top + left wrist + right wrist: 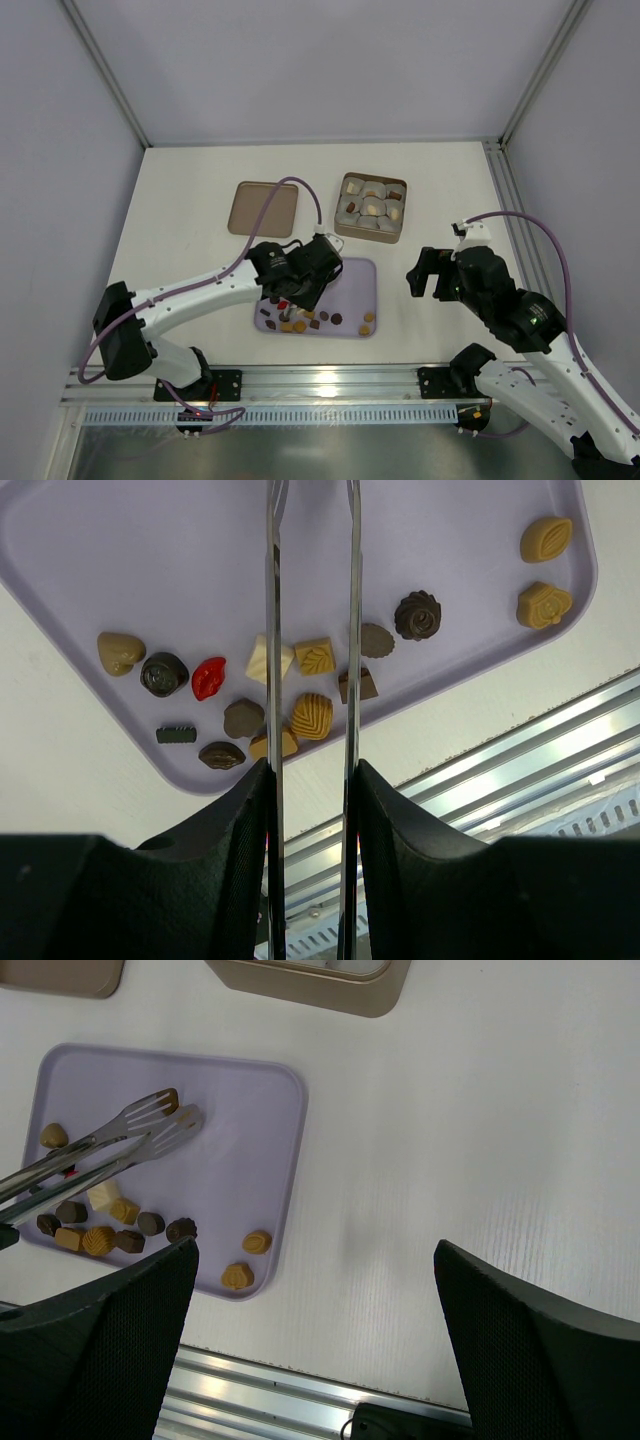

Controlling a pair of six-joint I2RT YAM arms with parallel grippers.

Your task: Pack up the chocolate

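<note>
**Tongs above the chocolate**

The left jaws clamp steel tongs [272,590], whose thin blades run parallel and apart (long axis pointing away across the smooth lilac tray [150,540]). The chocolate [312,715], small moulded matte pieces, lies under the blades by the tray's near edge, short of the tips. The right jaws gape empty, well apart to the right.

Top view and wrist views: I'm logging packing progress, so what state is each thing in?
box: open, lid off, some pieces inside.
lid: off, lying flat left of the box.
tray: lying flat, carrying loose pieces.
chocolates: most loose on the tray, unpacked.
tongs: held, tips slightly apart above the tray.
left gripper: shut on the tongs.
right gripper: open, empty, right of the tray.
</note>
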